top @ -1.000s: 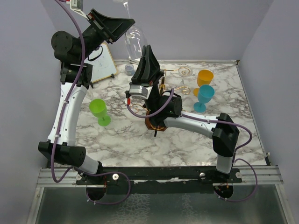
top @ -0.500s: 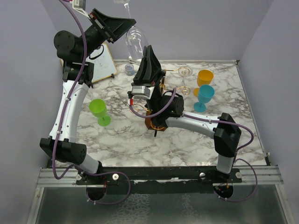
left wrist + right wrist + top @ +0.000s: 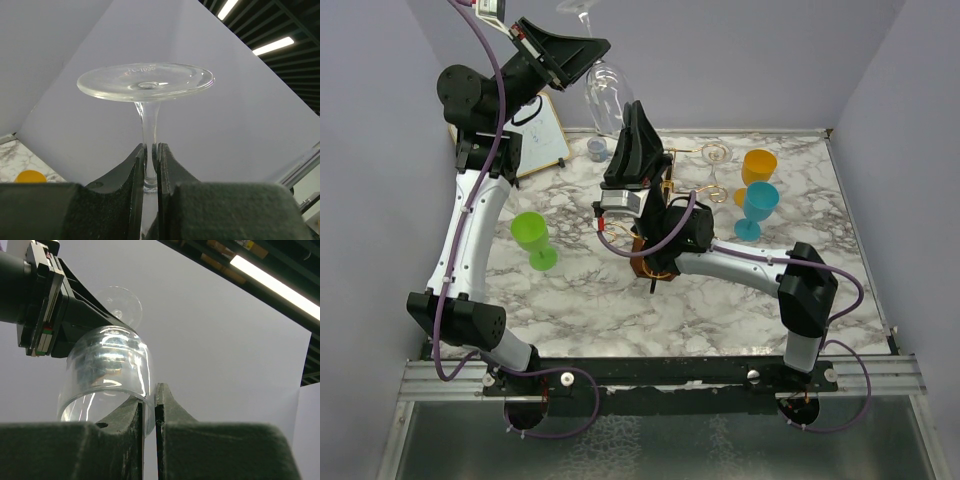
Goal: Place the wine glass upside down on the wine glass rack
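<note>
Fingers (image 3: 172, 167) of left gripper (image 3: 150, 152) pinch the wine glass (image 3: 146, 82) by its stem, foot up, bowl down, high over the table's back edge. At the bowl's rim, right gripper (image 3: 149, 392) fingers press nearly together on the glass wall. At the centre, wine glass rack (image 3: 712, 170) stands on marble table (image 3: 580, 300).

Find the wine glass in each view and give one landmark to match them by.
Top external: wine glass at top centre, upside down.
Left wrist: centre, foot uppermost, stem in the left gripper.
Right wrist: left of centre, the bowl's rim in the right gripper.
Landmark: the left gripper at the stem shows in all three, top left in the top external and right wrist views.
</note>
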Robot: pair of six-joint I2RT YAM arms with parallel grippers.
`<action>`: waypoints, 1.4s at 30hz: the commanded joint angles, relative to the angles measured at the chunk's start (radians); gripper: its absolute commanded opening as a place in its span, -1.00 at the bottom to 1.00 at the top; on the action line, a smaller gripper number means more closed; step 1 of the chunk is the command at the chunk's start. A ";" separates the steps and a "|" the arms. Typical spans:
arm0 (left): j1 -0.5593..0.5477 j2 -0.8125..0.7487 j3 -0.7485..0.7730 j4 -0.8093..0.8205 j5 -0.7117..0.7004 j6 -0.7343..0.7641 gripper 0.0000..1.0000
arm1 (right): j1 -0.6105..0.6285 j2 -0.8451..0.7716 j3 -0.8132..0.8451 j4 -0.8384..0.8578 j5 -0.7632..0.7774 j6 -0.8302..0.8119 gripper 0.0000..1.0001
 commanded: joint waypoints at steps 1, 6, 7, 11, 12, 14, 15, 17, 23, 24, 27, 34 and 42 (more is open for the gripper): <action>-0.008 -0.026 0.025 0.070 0.037 -0.027 -0.75 | -0.014 -0.002 0.023 0.169 0.024 -0.002 -0.98; 0.001 -0.033 0.029 0.079 0.039 -0.015 -1.00 | -0.016 -0.011 0.008 0.169 0.025 0.013 -0.98; 0.006 -0.032 0.036 0.076 0.044 -0.007 -1.00 | -0.016 -0.017 0.002 0.161 0.021 0.018 -0.96; 0.042 -0.006 0.144 -0.059 0.057 0.089 -1.00 | -0.016 -0.053 -0.039 0.149 0.010 0.086 -0.29; 0.061 0.001 0.156 -0.056 0.060 0.086 -1.00 | -0.017 -0.066 -0.045 0.145 0.011 0.110 -0.19; 0.095 0.017 0.186 -0.049 0.072 0.063 -1.00 | -0.016 -0.083 -0.049 0.114 0.000 0.131 0.03; 0.109 0.025 0.200 -0.041 0.075 0.051 -1.00 | -0.016 -0.092 -0.053 0.100 -0.012 0.136 0.14; 0.130 0.040 0.243 -0.041 0.074 0.047 -1.00 | -0.016 -0.109 -0.068 0.076 -0.035 0.152 0.28; 0.174 0.086 0.375 -0.108 0.053 0.176 -1.00 | -0.017 -0.188 -0.158 0.003 -0.080 0.198 0.60; 0.174 0.092 0.399 -0.147 0.046 0.235 -1.00 | -0.016 -0.211 -0.177 -0.012 -0.086 0.212 0.61; 0.175 0.093 0.420 -0.210 0.028 0.411 -1.00 | -0.016 -0.301 -0.227 -0.089 -0.099 0.290 0.64; 0.175 -0.044 0.075 -0.164 -0.093 0.998 -1.00 | -0.016 -0.550 -0.157 -0.726 0.049 0.617 0.99; 0.182 -0.049 -0.283 0.013 0.115 1.221 -1.00 | -0.016 -0.659 -0.033 -1.280 0.270 0.841 0.99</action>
